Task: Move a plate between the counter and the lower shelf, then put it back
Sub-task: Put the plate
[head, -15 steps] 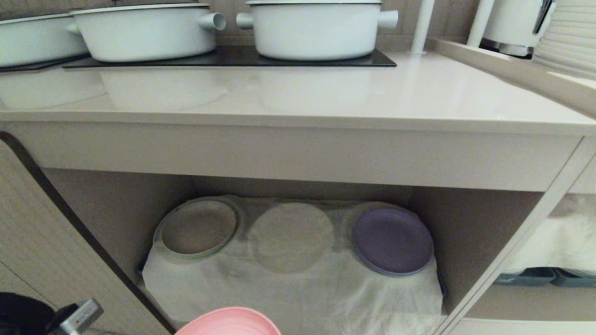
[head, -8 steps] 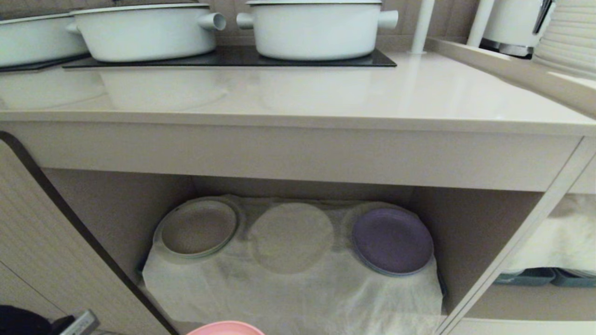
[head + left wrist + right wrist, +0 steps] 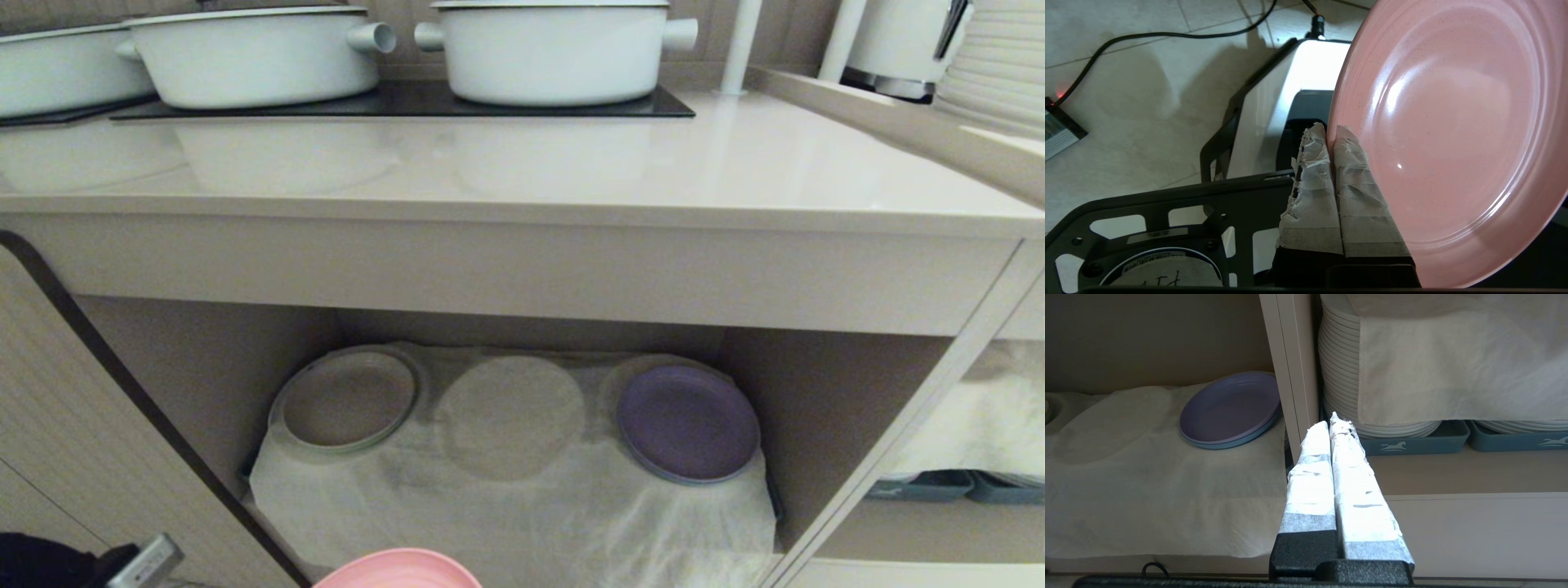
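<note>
The counter (image 3: pixel 522 163) is bright and shiny, and the pots (image 3: pixel 555 49) show in it like a mirror; the shelf (image 3: pixel 204 367) under it is dim and shadowy; a white glare spot sits on the pink plate (image 3: pixel 1453 134); the floor (image 3: pixel 1126 102) has soft shadows.

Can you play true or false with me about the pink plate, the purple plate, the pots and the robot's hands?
1. The left gripper pinches the rim of the pink plate. True.
2. The purple plate sits on the counter. False: it lies on the white cloth in the lower shelf.
3. Two white pots stand on the black hob panel. True.
4. The right gripper holds a plate. False: it is shut and empty.
</note>
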Motion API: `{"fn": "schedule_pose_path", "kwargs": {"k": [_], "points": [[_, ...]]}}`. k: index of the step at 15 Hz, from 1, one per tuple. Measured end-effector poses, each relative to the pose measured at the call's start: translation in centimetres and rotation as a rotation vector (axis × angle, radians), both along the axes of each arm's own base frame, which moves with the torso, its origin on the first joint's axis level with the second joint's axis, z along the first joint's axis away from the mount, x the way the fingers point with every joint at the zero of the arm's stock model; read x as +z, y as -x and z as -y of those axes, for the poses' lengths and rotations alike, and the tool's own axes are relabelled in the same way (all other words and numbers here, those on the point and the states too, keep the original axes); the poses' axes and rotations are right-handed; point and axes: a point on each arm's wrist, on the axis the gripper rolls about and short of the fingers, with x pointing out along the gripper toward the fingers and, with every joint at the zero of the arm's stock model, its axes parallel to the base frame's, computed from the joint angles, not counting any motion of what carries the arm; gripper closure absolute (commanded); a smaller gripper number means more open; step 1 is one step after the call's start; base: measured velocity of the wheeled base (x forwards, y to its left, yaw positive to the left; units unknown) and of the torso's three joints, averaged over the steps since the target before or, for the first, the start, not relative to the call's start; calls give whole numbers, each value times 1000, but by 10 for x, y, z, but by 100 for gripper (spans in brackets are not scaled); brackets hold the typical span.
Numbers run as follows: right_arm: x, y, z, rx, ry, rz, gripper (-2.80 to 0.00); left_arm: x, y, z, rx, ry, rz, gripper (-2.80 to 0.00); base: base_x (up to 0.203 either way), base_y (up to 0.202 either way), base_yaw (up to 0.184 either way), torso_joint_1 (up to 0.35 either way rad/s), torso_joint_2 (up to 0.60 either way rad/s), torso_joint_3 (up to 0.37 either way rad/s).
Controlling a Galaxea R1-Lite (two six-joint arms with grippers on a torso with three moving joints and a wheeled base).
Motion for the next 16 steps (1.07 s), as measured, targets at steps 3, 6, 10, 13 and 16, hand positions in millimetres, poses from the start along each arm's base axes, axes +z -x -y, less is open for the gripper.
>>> {"fn": "schedule_pose_path", "kwargs": {"k": [3, 6, 10, 13, 16], "points": [[0, 0, 0, 0, 0, 0, 0, 0, 0, 0, 9, -13, 6, 0, 0, 0, 0, 0, 0, 0], [0, 0, 0, 0, 1, 0, 0, 0, 0, -1, 13, -18, 9, 0, 0, 0, 0, 0, 0, 0], [0, 0, 0, 0, 0, 0, 0, 0, 0, -1, 26, -36, 19, 0, 0, 0, 0, 0, 0, 0], [0, 0, 0, 0, 0, 0, 0, 0, 0, -1, 22, -36, 21, 0, 0, 0, 0, 0, 0, 0], [0, 0, 0, 0, 0, 0, 0, 0, 0, -1, 21, -36, 21, 0, 0, 0, 0, 0, 0, 0]]}}
